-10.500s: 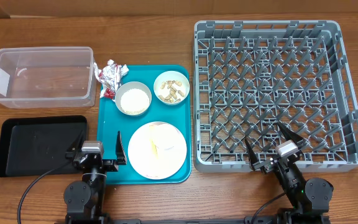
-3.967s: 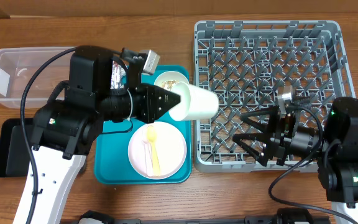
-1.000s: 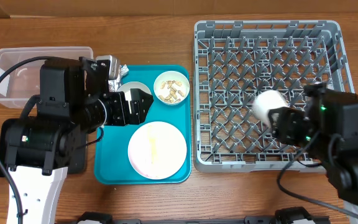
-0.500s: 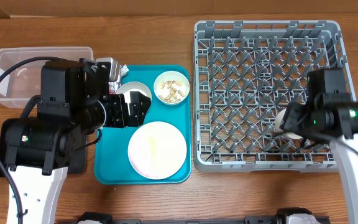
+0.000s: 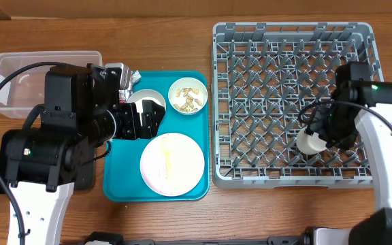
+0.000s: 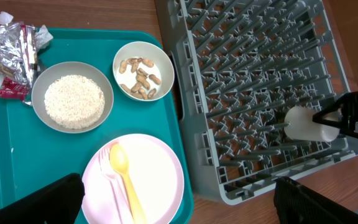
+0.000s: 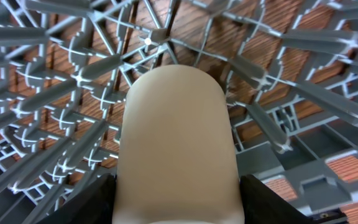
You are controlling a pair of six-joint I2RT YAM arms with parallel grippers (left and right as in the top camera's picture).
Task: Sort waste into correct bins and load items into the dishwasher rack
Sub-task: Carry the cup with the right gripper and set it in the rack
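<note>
My right gripper (image 5: 327,133) is shut on the white cup (image 5: 311,141), holding it low among the pegs in the near right part of the grey dishwasher rack (image 5: 291,34). The right wrist view shows the cup (image 7: 176,143) filling the space between the fingers. My left gripper (image 6: 179,208) is open and empty above the teal tray (image 6: 5,168). Below it are the rice bowl (image 6: 72,96), the nut bowl (image 6: 143,70), the foil wrapper (image 6: 11,53) and the yellow utensil (image 6: 124,180) on a white plate (image 6: 154,168).
The clear tub (image 5: 19,85) stands at the far left. The black tray (image 5: 94,173) is mostly hidden under my left arm. The rack (image 6: 247,62) sits right beside the teal tray's right edge.
My right gripper has brought the cup a little lower and nearer over the rack and turned it. The left arm has moved up and aside.
</note>
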